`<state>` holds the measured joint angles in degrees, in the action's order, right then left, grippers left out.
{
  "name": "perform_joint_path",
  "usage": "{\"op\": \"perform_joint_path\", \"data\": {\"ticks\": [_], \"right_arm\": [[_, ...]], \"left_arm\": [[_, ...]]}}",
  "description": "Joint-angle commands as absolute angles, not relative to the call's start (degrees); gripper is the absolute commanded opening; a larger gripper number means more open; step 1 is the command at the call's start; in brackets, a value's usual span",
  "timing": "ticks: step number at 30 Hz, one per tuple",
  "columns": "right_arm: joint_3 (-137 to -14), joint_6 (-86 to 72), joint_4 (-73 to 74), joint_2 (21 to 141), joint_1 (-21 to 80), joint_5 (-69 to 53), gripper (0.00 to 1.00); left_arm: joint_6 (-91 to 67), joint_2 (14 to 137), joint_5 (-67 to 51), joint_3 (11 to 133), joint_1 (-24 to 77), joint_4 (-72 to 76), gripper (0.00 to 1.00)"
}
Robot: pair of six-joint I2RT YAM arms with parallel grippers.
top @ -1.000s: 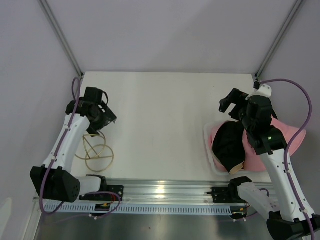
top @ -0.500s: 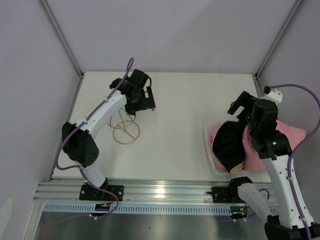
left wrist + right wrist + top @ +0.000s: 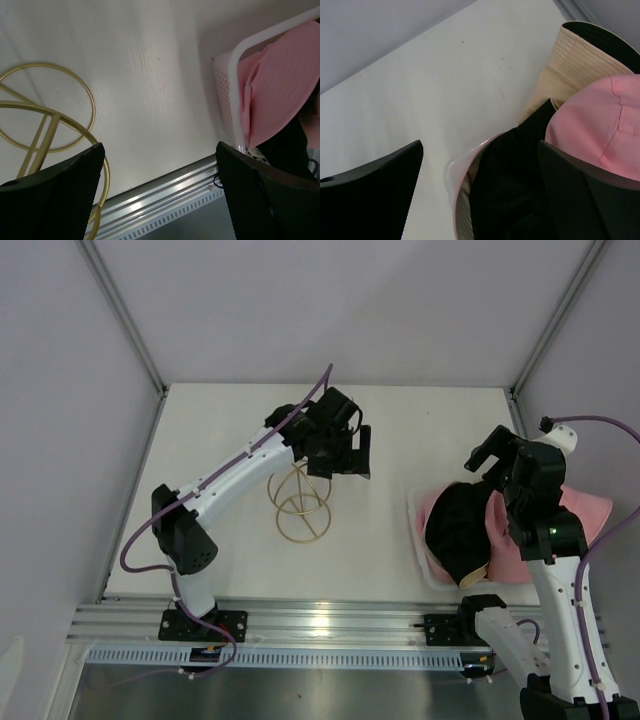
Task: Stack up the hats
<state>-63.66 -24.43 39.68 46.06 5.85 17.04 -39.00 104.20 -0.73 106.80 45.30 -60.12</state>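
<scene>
Here, my left pincer (image 3: 352,455) hangs above the bare table (image 3: 420,425). Its two fingers (image 3: 60,195) are spread wide with nothing between them. Just beside it, on the side toward my base, stands a gold wire stand (image 3: 300,502) made of rings and struts. In the left wrist view its rings lie beside and beyond my left-hand finger. Well apart from this pincer, off toward my other arm, sits the white mesh tray (image 3: 416,540) that holds the hats.

My right pincer (image 3: 488,452) is likewise wide and grips nothing. It hovers just past the tray's far edge. Below and behind it, toward my base, lies the black hat (image 3: 456,532), heaped in the tray. A pink hat (image 3: 512,552) lies against the black one, on the side away from my left pincer and partly under my right forearm. Pink cloth also reaches past the tray's outer edge; whether it belongs to the same hat, I cannot tell. The beige hat (image 3: 478,573) shows only as a strip at the black hat's near edge. In the right wrist view the black hat lies below the gap between my fingers (image 3: 580,200), with pink and beige beyond the right-hand one. Whether the hats are nested or merely piled, I cannot tell.
</scene>
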Motion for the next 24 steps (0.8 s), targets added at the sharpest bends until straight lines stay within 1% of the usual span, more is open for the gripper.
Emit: {"op": "perform_joint_path", "data": {"ticks": [1, 4, 8, 12, 13, 14, 15, 19, 20, 22, 23, 24], "right_arm": [[-63.90, -25.14, 41.13, 44.65, 5.36, 16.79, 1.00], [-63.55, -25.49, 42.01, 43.16, 5.27, 17.05, 0.99], [-62.85, -26.02, 42.19, 40.61, 5.19, 16.96, 0.99], [-62.93, -25.40, 42.63, 38.41, 5.27, 17.05, 0.99], [-63.02, -24.97, 42.28, 38.32, 5.19, 16.53, 0.99], [-63.28, -23.57, 42.01, 38.15, 5.19, 14.52, 0.99], [-63.54, -23.03, 41.58, 38.14, 5.19, 13.37, 0.99], [-66.96, -23.90, 43.41, 41.56, 5.19, 4.86, 0.99], [-67.41, -25.47, 43.59, 42.18, 5.19, -1.43, 0.99], [-66.01, -27.06, 40.62, 43.67, 5.45, -9.45, 0.99], [-64.87, -27.94, 38.87, 44.12, 5.88, -15.32, 0.99], [-62.95, -30.04, 36.50, 44.64, 6.67, -16.25, 1.00]], "left_arm": [[-38.58, 105.64, -3.16, 110.57, 46.49, -58.27, 0.95], [-37.10, 106.96, -3.60, 111.09, 47.19, -57.48, 0.96], [-35.51, 109.25, -2.20, 116.35, 47.29, -60.20, 0.96], [-33.49, 108.63, 0.09, 122.41, 47.29, -62.92, 0.97], [-31.57, 108.20, 2.79, 123.82, 47.29, -63.28, 0.98], [-30.25, 107.24, 3.60, 125.66, 47.29, -63.54, 0.99], [-28.93, 106.62, 4.47, 131.34, 47.29, -63.63, 0.99], [-23.12, 102.23, 9.30, 139.12, 45.89, -63.11, 1.00], [-22.51, 98.39, 11.75, 138.17, 45.18, -62.76, 0.99], [-22.32, 93.80, 13.79, 134.66, 41.59, -61.53, 0.99], [-22.59, 91.34, 14.84, 130.91, 39.83, -61.18, 0.99], [-23.11, 86.18, 14.94, 128.78, 35.55, -61.00, 0.99]]}}
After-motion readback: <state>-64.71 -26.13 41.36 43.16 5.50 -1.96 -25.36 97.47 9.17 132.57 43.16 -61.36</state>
